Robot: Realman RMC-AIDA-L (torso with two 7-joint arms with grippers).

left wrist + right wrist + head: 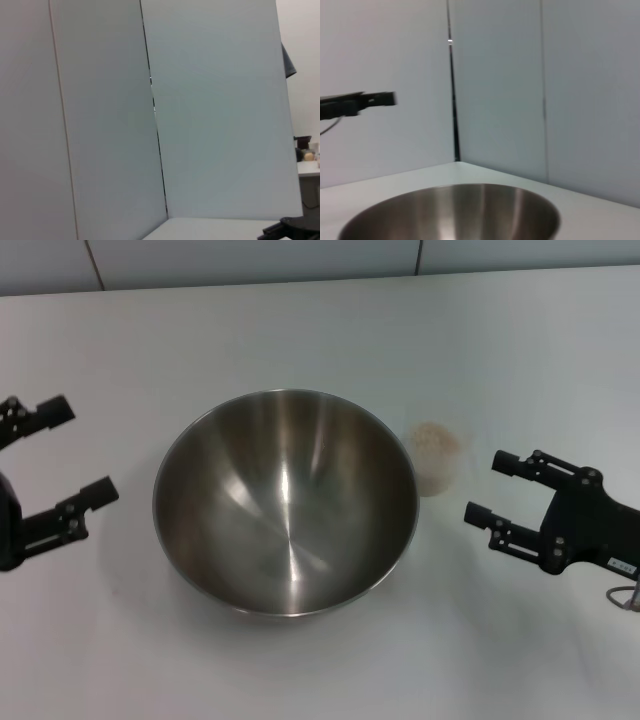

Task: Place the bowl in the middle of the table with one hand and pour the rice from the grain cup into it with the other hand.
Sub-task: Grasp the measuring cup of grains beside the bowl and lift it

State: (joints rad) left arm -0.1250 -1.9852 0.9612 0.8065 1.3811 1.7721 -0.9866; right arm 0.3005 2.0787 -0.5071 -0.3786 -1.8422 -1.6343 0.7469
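The large steel bowl (285, 500) stands upright on the white table (300, 330), near its middle, and its inside looks bare. Just right of the bowl's rim stands the small clear grain cup (437, 458) with beige rice (435, 437) in it. My left gripper (92, 450) hovers open to the left of the bowl, holding nothing. My right gripper (483, 487) is open to the right, a short gap from the cup, fingers pointing toward it. The right wrist view shows the bowl (455, 210) close below, with the left gripper's finger (370, 99) far beyond it.
Pale wall panels (250, 260) run along the table's far edge and fill the left wrist view. A grey cable (625, 598) hangs by the right arm. Bare tabletop (300, 670) lies in front of the bowl.
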